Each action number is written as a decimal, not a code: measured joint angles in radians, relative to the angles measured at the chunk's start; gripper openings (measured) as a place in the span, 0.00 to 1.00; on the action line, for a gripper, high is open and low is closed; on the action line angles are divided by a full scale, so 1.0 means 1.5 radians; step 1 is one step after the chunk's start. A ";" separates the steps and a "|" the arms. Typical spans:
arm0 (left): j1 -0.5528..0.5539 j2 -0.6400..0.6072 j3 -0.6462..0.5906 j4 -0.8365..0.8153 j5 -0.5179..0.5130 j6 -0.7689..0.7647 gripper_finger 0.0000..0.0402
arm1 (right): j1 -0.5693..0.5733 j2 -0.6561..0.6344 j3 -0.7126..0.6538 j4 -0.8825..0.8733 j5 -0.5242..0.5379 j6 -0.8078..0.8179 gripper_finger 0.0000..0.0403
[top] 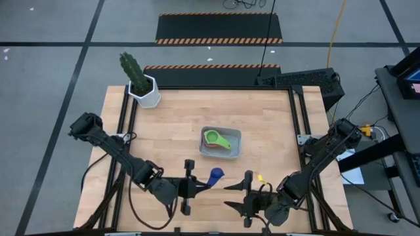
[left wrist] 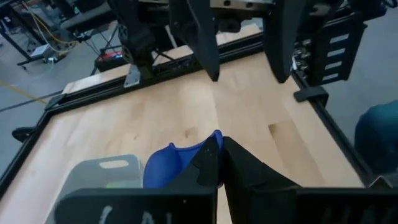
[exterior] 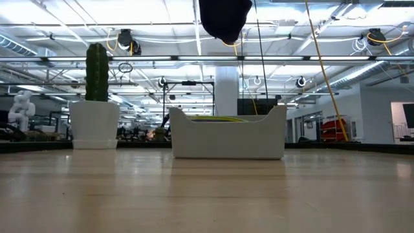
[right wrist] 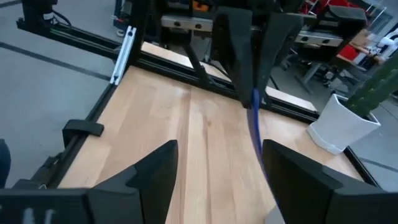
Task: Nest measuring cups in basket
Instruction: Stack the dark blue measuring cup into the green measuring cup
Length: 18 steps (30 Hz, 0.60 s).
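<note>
The pale grey basket [top: 221, 143] sits mid-table with a green measuring cup [top: 215, 139] on top of others nested inside it. It also shows in the low view [exterior: 226, 136] and the left wrist view [left wrist: 102, 174]. My left gripper [top: 202, 183] hovers near the table's front edge, shut on a blue measuring cup [top: 215, 174]. My right gripper [top: 230, 195] faces it from the right, open and with nothing between its fingers [right wrist: 214, 168]. In the right wrist view the blue cup [right wrist: 255, 124] shows edge-on. My left gripper pinches a thin blue part of the cup [left wrist: 215, 140] right beside the bowl between its two fingers. Whether that part is the handle or the rim, I cannot tell. The fingers come nearly level from the table's left. The bowl [left wrist: 169, 169] sticks out beside the fingertips, clear of the table.
A white hexagonal pot with a cactus [top: 143, 85] stands at the table's far left corner. Black frame rails [top: 298, 124] run along the table's sides. Bare wood lies between the basket and the grippers. A small yellow thing [top: 260, 177] shows by my right gripper.
</note>
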 joint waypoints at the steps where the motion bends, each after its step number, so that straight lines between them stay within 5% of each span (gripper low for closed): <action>1: 0.000 0.000 0.000 0.004 0.000 -0.004 0.01 | 0.000 0.000 0.000 -0.002 0.000 0.000 0.57; 18: 0.029 0.000 0.000 0.041 0.056 -0.080 0.03 | -0.041 0.033 0.000 -0.003 0.001 0.006 0.57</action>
